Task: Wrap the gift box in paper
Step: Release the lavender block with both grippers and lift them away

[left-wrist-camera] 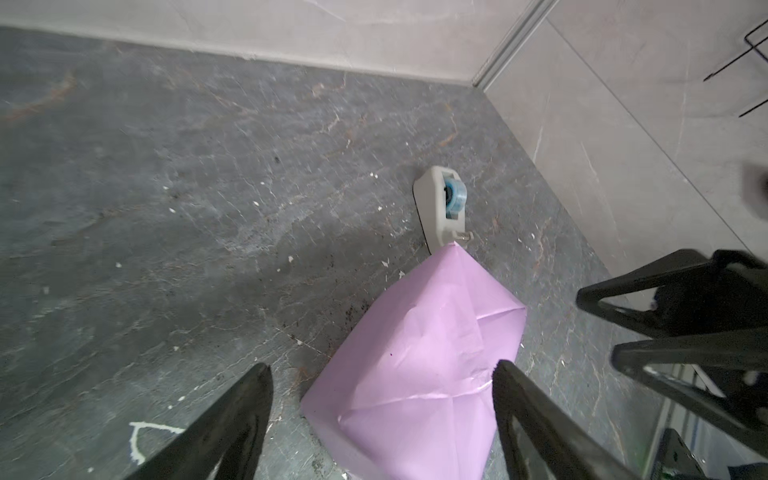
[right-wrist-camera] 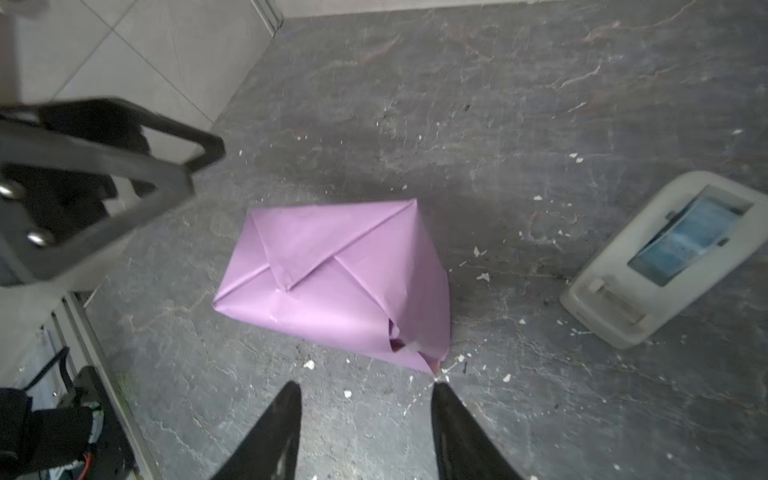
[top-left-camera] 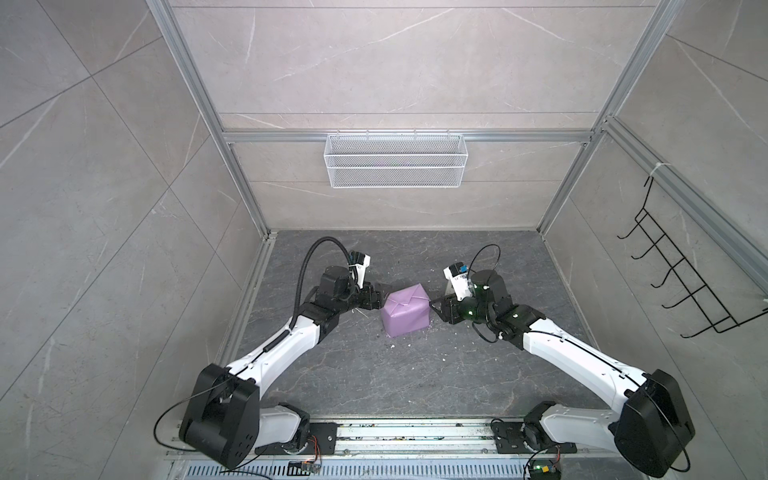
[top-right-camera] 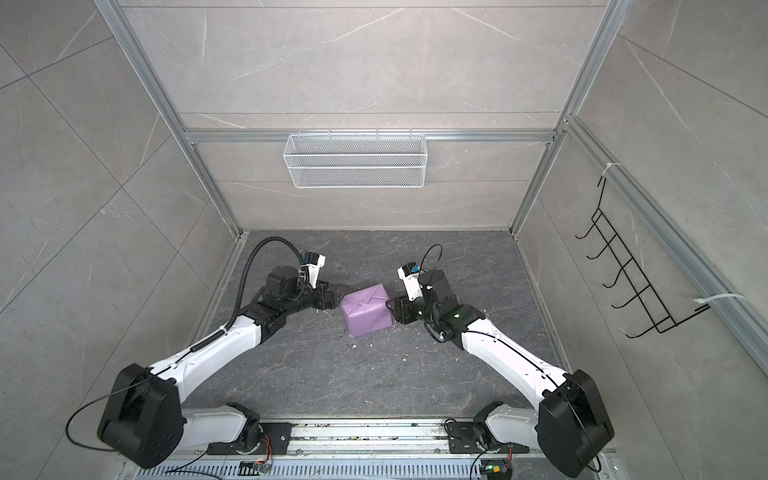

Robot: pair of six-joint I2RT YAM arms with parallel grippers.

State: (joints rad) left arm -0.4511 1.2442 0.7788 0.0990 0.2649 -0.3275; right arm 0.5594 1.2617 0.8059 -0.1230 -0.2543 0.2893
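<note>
Paper parcel [top-left-camera: 405, 311], left fingers [left-wrist-camera: 232, 424] spread beside, right fingers [right-wrist-camera: 274, 432] spread opposite — seemingly untouched

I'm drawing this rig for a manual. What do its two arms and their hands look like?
Both arms have white shells with black joint housings: left arm, right arm. A black ribbed hose loops over the left one; a thin black cable over the right. The left hand and right hand have black, tapering fingers.
</note>
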